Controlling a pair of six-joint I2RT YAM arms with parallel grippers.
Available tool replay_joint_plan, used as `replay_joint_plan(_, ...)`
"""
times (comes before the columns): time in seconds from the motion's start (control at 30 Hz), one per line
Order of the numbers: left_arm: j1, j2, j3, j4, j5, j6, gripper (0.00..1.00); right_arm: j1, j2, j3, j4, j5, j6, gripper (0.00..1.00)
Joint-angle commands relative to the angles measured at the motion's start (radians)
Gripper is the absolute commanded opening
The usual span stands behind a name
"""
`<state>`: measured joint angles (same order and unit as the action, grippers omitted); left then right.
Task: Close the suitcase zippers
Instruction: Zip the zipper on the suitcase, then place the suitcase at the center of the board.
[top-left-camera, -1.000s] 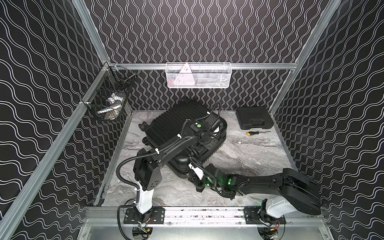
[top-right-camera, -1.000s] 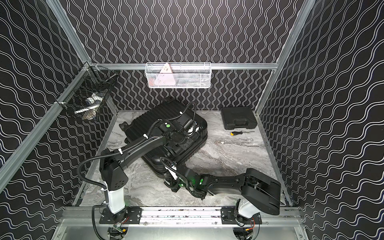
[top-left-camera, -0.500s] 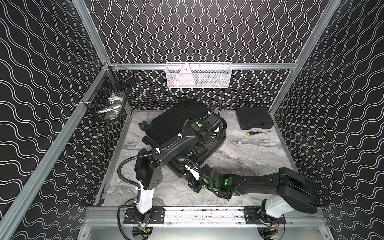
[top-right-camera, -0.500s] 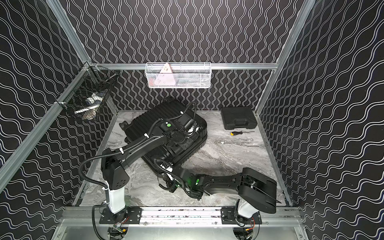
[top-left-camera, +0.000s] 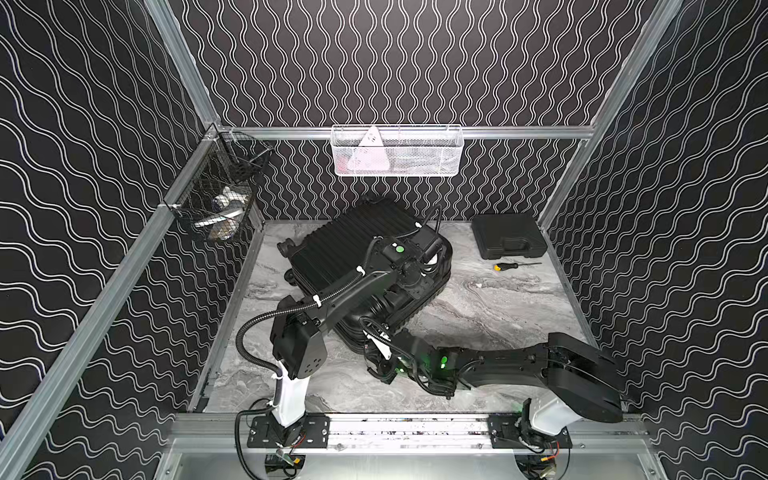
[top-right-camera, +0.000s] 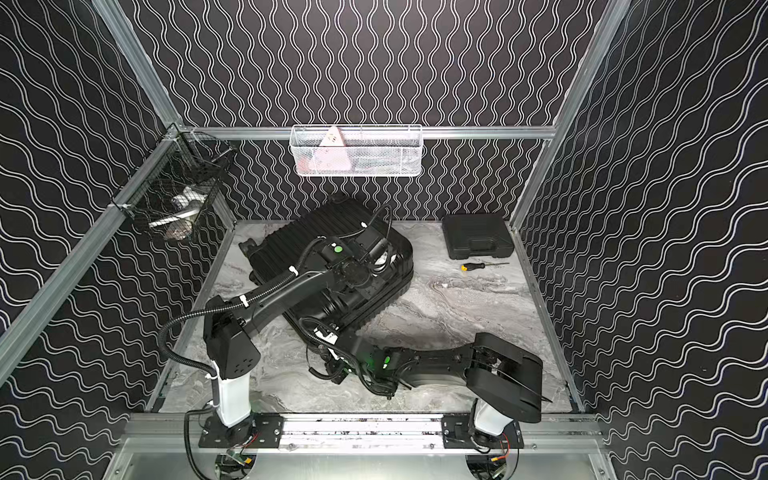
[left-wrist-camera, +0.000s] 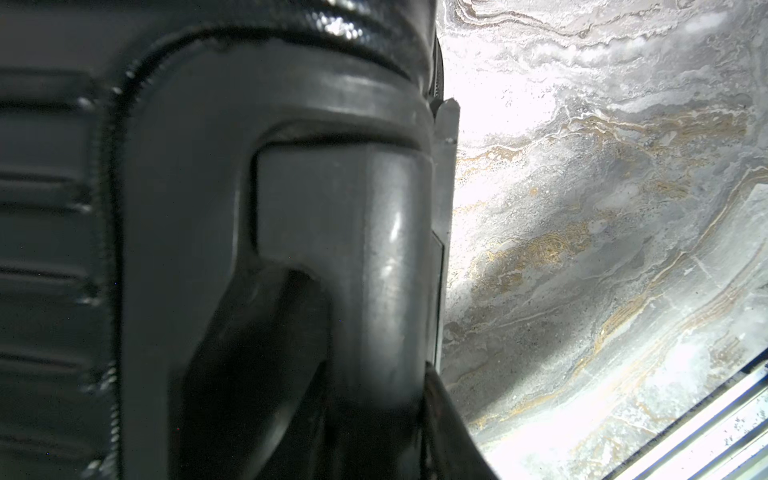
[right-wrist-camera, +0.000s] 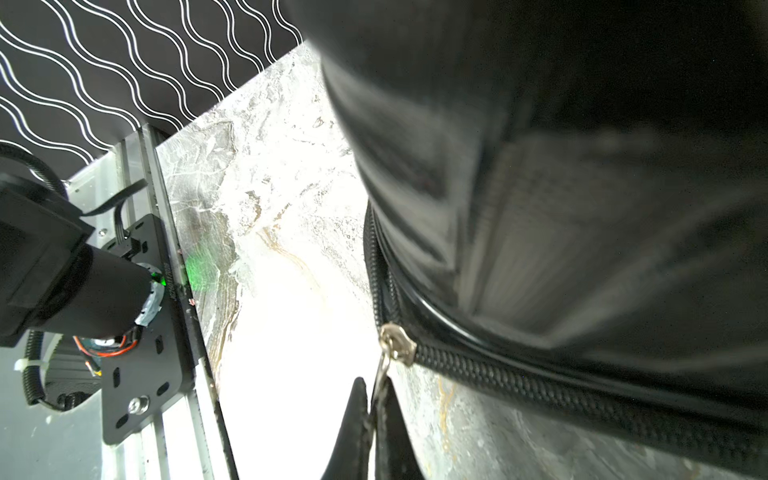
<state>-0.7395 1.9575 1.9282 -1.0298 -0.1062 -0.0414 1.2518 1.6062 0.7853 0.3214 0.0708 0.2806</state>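
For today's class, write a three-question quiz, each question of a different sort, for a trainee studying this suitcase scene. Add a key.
1. True or false: the right gripper is pinching the zipper pull of the suitcase.
2. What lies on the table just in front of the tool case? A) a screwdriver B) a hammer C) scissors
3. Fill in: the left gripper is closed around the suitcase's ____.

Key: 1. True. 2. A. 3. handle.
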Motion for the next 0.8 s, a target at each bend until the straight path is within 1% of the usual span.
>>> replay_joint_plan(0.0,0.005,0.012,0.005,0.493,-0.074,-0.06,0.0,0.04,-0.031,-0.021,0.145,-0.378,0.01,0.0)
replay_joint_plan(0.03,0.005,0.0,0.003,0.485,-0.069,-0.051,0.09,0.036,-0.05,-0.041,0.131,-0.328,0.017,0.0)
replay_joint_plan(0.07,0.005,-0.014,-0.002,0.476,-0.064,-0.039,0.25,0.03,-0.069,-0.066,0.114,-0.28,0.031,0.0)
replay_joint_plan(0.17,0.005,-0.067,-0.025,0.445,-0.033,0.02,0.6,-0.021,-0.138,-0.156,0.101,-0.207,0.088,0.0)
replay_joint_plan(0.27,0.007,-0.117,-0.033,0.38,-0.006,0.084,0.77,-0.099,-0.207,-0.235,0.068,-0.189,0.143,0.0)
replay_joint_plan(0.33,0.012,-0.154,-0.043,0.344,0.012,0.123,0.83,-0.15,-0.253,-0.276,0.037,-0.188,0.154,0.0)
replay_joint_plan(0.43,0.031,-0.209,-0.074,0.319,0.011,0.159,0.86,-0.21,-0.323,-0.323,-0.009,-0.18,0.154,0.0)
replay_joint_plan(0.6,0.054,-0.252,-0.11,0.281,0.03,0.223,0.86,-0.278,-0.388,-0.349,-0.084,-0.169,0.155,0.0)
replay_joint_plan(0.77,0.058,-0.263,-0.124,0.215,0.02,0.255,0.86,-0.292,-0.391,-0.338,-0.093,-0.256,0.128,0.0)
